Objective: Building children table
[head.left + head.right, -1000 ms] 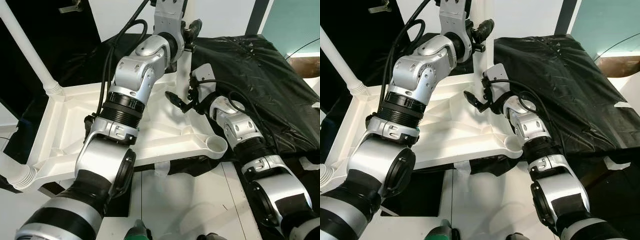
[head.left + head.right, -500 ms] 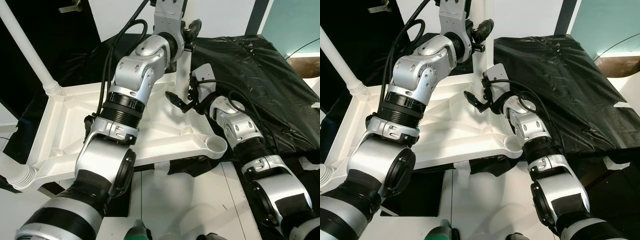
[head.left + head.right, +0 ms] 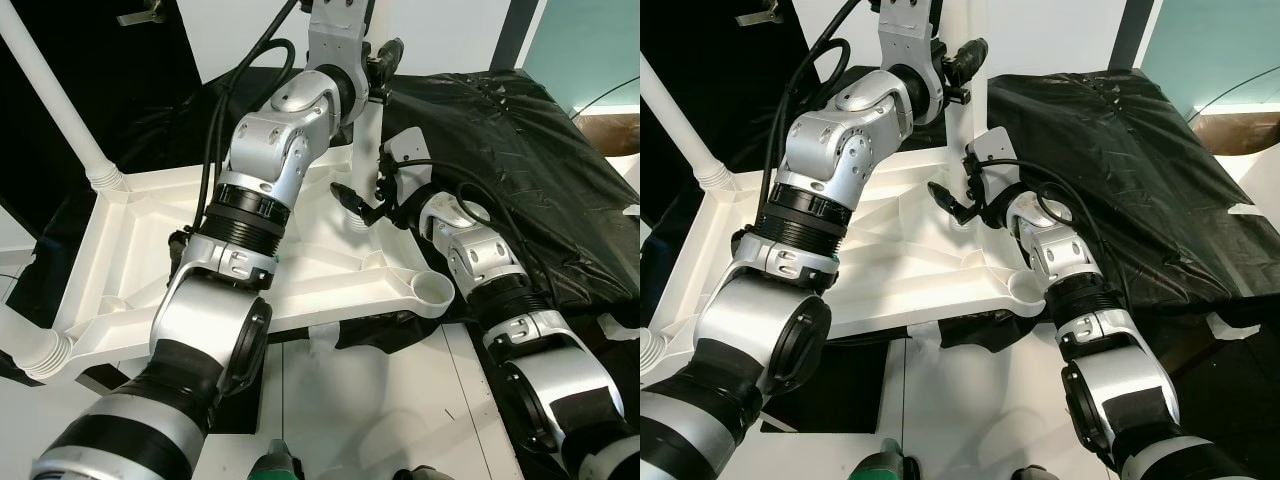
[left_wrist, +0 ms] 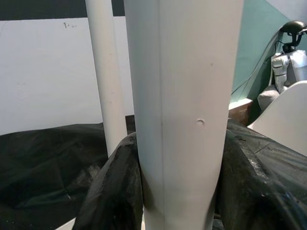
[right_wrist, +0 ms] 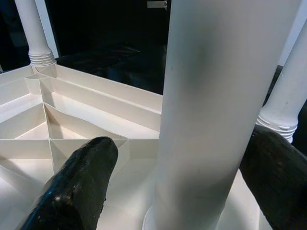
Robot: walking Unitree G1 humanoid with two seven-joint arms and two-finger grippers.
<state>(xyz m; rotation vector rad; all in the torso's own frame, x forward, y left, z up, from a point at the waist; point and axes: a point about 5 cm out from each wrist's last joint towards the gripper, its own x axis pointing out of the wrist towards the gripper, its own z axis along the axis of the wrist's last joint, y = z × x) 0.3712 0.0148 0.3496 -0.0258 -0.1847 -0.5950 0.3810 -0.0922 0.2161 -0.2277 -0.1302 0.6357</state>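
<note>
Two grippers are working one leg (image 3: 975, 60), so read the scene from the big piece down. Your tabletop (image 3: 120, 270) lies upside down, ribs up, on black sheeting (image 3: 530, 140) spread over a work table; two legs already stand in its left-hand corners, and the near right socket (image 3: 434, 290) is open. The leg you are fitting stands upright at the far right corner. Your left gripper (image 3: 375, 70) grips it high up — in the left wrist view its black fingers (image 4: 112, 187) press against both sides of the tube. Your right gripper (image 3: 958, 205) sits low at the base with jaws spread, one finger (image 5: 76, 187) on each side and a gap showing, so it brackets the leg without pinching it. What could go wrong, I judge: with only the top held, any sideways pull would tilt the leg and cross-thread or jam it in its socket. A hard push could also slide the tabletop on the slick sheeting.
</note>
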